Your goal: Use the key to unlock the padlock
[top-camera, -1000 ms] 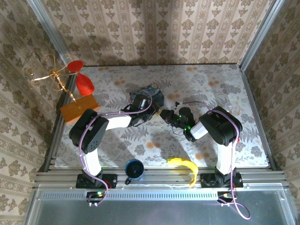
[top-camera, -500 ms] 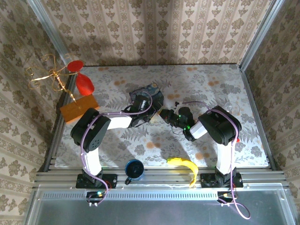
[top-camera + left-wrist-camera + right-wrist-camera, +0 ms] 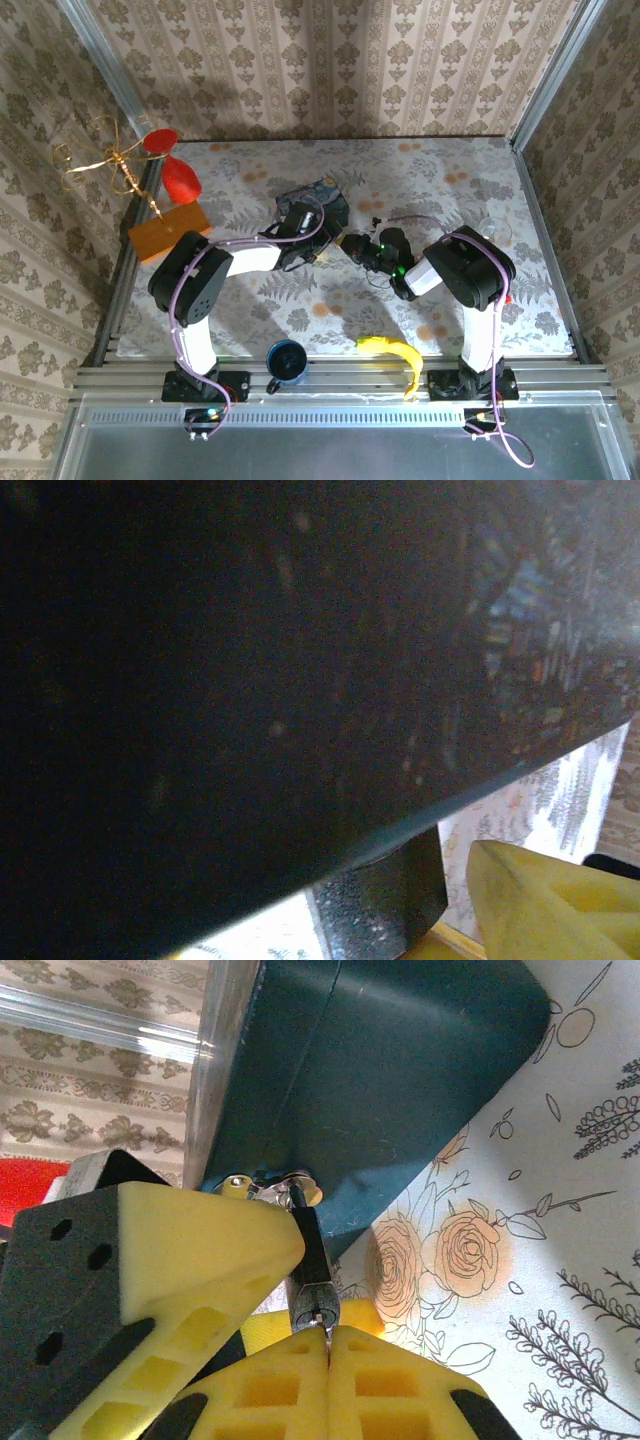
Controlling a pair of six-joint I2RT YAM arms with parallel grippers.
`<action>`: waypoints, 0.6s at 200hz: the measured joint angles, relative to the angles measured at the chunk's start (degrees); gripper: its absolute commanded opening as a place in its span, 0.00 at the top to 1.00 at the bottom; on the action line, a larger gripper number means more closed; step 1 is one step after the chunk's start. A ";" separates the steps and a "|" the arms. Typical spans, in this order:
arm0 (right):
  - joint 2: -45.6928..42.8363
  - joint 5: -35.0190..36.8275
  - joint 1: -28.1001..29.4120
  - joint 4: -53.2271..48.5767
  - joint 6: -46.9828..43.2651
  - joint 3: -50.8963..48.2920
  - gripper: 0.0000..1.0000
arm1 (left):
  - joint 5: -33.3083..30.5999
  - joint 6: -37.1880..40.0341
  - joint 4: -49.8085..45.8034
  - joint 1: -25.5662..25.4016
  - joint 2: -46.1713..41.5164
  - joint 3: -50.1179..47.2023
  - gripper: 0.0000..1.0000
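Note:
The padlock [image 3: 312, 1282], a tiny silvery-grey lock, hangs by its shackle from the hasp [image 3: 290, 1186] of the blue painted tin [image 3: 385, 1070]. My right gripper [image 3: 328, 1338] is shut on the key, whose blade sits in the padlock's keyhole; just a sliver of key [image 3: 326, 1326] shows. One yellow finger [image 3: 170, 1260] of my left gripper lies to the left of the padlock with a gap between them. In the left wrist view the left gripper [image 3: 455, 905] is open under the tin's dark side [image 3: 250, 680]. From above, both grippers [image 3: 318, 243] [image 3: 352, 246] meet at the tin [image 3: 322, 198].
An orange block [image 3: 168, 230], a red piece [image 3: 181, 179] and a gold wire ornament [image 3: 105, 160] stand at the far left. A blue mug [image 3: 287, 362] and a banana [image 3: 396, 352] lie near the front edge. Patterned walls close in the table on three sides.
My left gripper's fingers have spread apart beside the padlock, and its wrist has shifted slightly. The right gripper has stayed shut on the key in the same place.

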 measured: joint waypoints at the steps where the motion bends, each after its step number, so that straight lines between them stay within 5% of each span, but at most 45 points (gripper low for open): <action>1: 0.00 0.00 0.00 -0.04 -0.04 0.02 1.00 | -0.07 0.09 -0.24 0.02 -0.02 0.07 0.30; 120: 0.00 0.00 0.11 -0.22 0.44 0.55 1.00 | -0.81 2.29 3.48 0.39 2.03 1.57 0.69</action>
